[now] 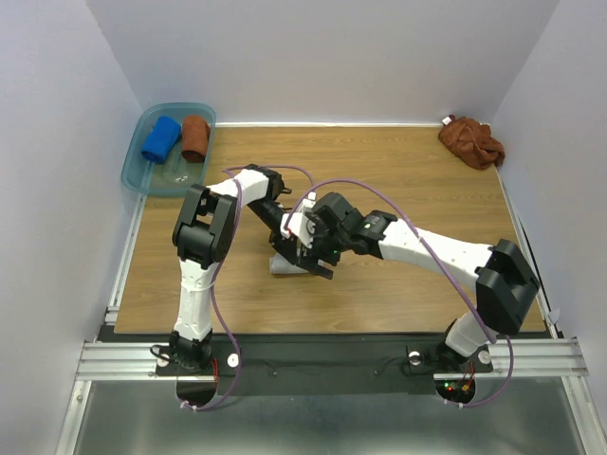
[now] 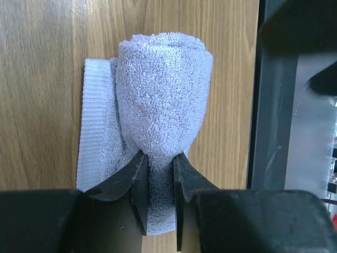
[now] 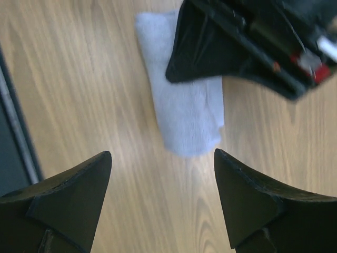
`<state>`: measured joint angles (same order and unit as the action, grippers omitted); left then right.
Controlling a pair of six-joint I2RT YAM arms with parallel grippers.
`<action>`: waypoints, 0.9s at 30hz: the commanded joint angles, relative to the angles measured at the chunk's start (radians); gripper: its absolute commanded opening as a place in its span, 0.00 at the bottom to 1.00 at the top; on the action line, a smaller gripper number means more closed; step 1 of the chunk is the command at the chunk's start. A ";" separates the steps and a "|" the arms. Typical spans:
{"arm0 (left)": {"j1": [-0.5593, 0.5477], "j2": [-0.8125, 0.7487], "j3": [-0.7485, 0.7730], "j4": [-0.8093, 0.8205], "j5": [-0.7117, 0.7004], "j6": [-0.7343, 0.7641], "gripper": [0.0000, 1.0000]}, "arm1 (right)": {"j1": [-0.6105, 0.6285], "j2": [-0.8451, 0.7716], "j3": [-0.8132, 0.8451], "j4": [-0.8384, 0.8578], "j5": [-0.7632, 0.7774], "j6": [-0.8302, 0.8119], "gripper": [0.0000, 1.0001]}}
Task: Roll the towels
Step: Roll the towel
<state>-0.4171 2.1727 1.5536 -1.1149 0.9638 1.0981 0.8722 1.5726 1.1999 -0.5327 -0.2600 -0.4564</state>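
I see the grey towel (image 2: 158,116) rolled, pinched by my left end effector (image 2: 158,174); right end effector (image 3: 163,195) released; the brown towel (image 1: 471,141) at 1 o'clock looks unrolled.

Rolled light grey towel (image 3: 184,118) on wooden table (image 3: 79,89), right hand (image 3: 163,203) spread wide above it, touching nothing

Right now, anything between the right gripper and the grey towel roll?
Partly. The left gripper is shut on the light grey towel and covers the roll's far part. The near end lies bare on the table, with nothing visible between it and the open right gripper.
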 commanded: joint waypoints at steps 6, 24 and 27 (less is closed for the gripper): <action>0.004 0.078 0.003 0.024 -0.122 0.049 0.09 | 0.054 0.121 -0.036 0.264 0.137 -0.085 0.81; 0.155 -0.080 -0.039 0.101 -0.037 0.013 0.61 | -0.008 0.228 -0.102 0.218 -0.125 -0.007 0.00; 0.227 -0.166 -0.070 0.112 -0.033 0.003 0.81 | -0.047 0.244 -0.076 0.168 -0.225 0.024 0.01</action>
<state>-0.2901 2.1357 1.5089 -1.0653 1.0042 1.0847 0.8673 1.7832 1.1122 -0.2401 -0.3046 -0.5003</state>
